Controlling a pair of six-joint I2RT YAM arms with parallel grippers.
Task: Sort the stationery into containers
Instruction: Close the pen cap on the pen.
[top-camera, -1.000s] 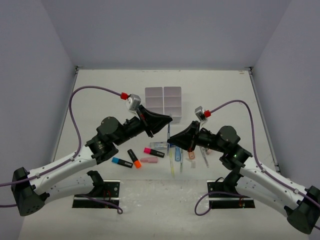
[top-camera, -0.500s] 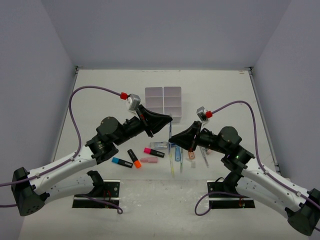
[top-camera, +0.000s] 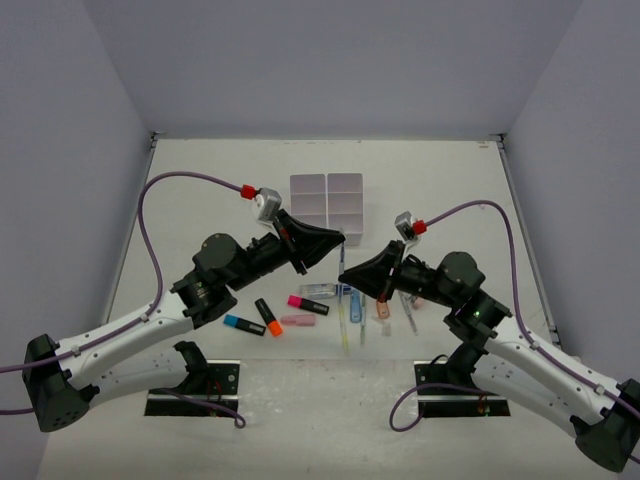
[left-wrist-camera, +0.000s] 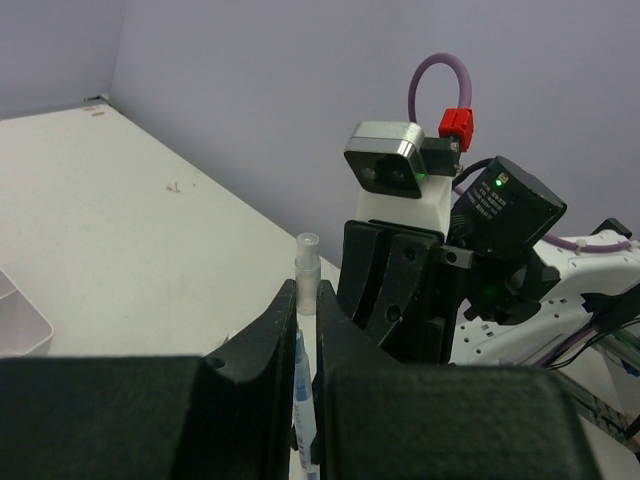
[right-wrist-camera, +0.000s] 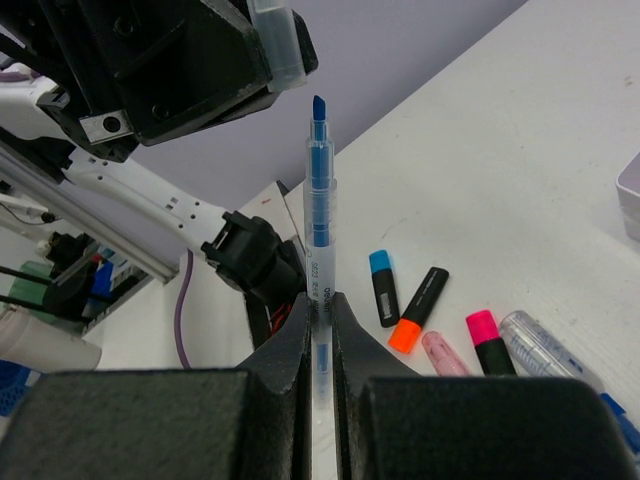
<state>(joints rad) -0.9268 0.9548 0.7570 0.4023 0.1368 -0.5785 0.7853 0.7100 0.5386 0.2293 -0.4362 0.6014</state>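
Grip status: both clamped.
Your left gripper (left-wrist-camera: 305, 335) pinches a clear cap (left-wrist-camera: 306, 262); your right gripper (right-wrist-camera: 320, 325) pinches a blue pen (right-wrist-camera: 318, 200), tip near the cap.

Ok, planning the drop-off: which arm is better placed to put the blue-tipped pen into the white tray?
Right, probably: the right tool is shut on the pen, while the left tool, though nearer the tray, grips only the clear cap.
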